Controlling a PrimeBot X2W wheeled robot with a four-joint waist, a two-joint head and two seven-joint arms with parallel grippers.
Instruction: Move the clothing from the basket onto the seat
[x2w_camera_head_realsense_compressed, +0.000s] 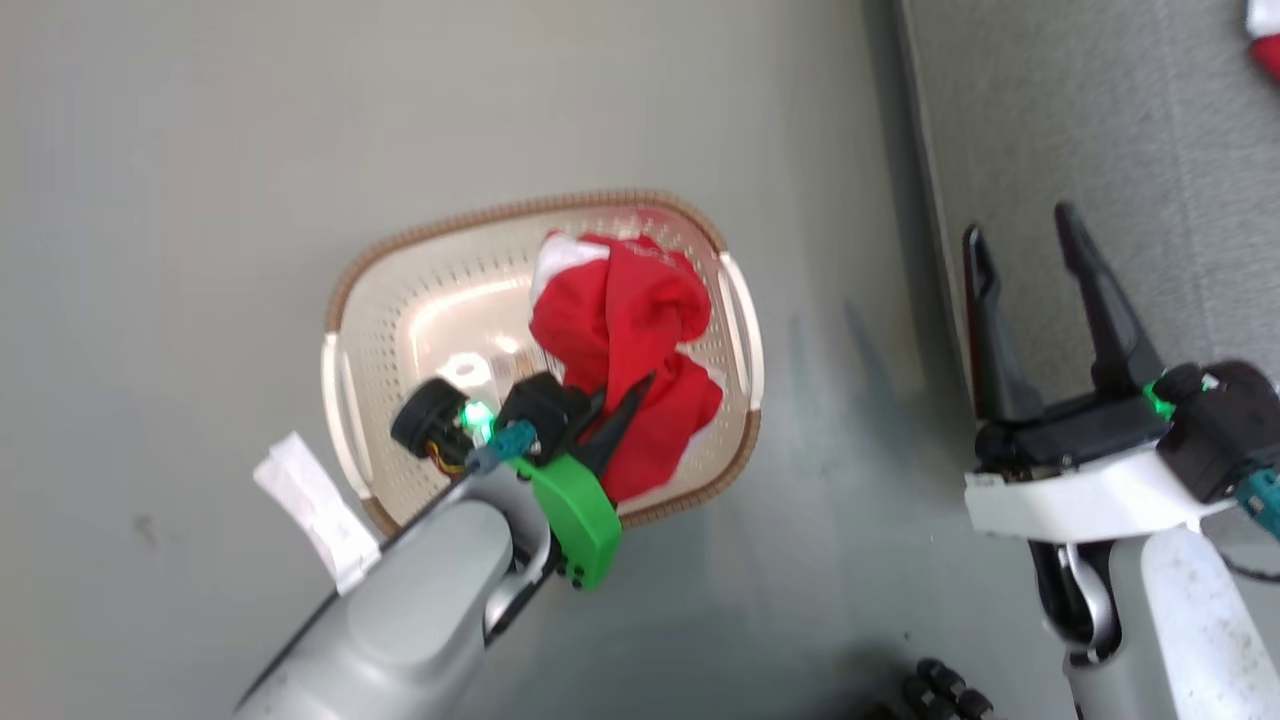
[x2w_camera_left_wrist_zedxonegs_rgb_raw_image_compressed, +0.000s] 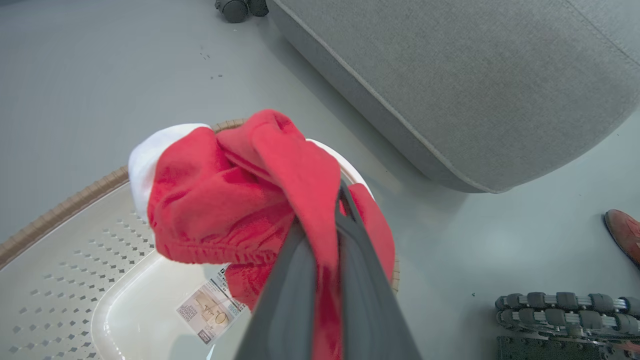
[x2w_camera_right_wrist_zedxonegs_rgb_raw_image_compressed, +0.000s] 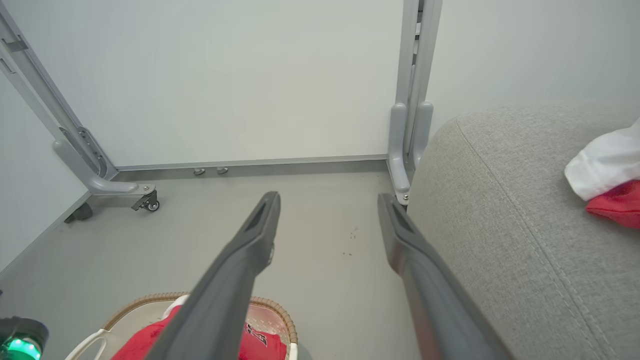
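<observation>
The cream basket (x2w_camera_head_realsense_compressed: 345, 400) with its brown rim stands on the grey floor. A red garment (x2w_camera_head_realsense_compressed: 625, 320) with white edging is bunched in its right half. My left gripper (x2w_camera_head_realsense_compressed: 625, 395) is shut on a fold of it. In the left wrist view the red garment (x2w_camera_left_wrist_zedxonegs_rgb_raw_image_compressed: 240, 200) hangs lifted above the basket rim (x2w_camera_left_wrist_zedxonegs_rgb_raw_image_compressed: 60, 210), pinched between my fingers (x2w_camera_left_wrist_zedxonegs_rgb_raw_image_compressed: 300, 280). My right gripper (x2w_camera_head_realsense_compressed: 1020, 225) is open and holds nothing, beside the edge of the grey seat (x2w_camera_head_realsense_compressed: 1100, 120). A second red and white garment (x2w_camera_right_wrist_zedxonegs_rgb_raw_image_compressed: 610, 180) lies on the seat (x2w_camera_right_wrist_zedxonegs_rgb_raw_image_compressed: 500, 225).
A label sticker (x2w_camera_left_wrist_zedxonegs_rgb_raw_image_compressed: 210, 310) lies on the basket floor. A white strip (x2w_camera_head_realsense_compressed: 315, 510) sits by the basket's left side. My wheeled base (x2w_camera_left_wrist_zedxonegs_rgb_raw_image_compressed: 565, 310) and a person's shoe (x2w_camera_left_wrist_zedxonegs_rgb_raw_image_compressed: 625, 232) are near the seat. A grey partition post (x2w_camera_right_wrist_zedxonegs_rgb_raw_image_compressed: 412, 100) and a castor foot (x2w_camera_right_wrist_zedxonegs_rgb_raw_image_compressed: 145, 200) stand ahead.
</observation>
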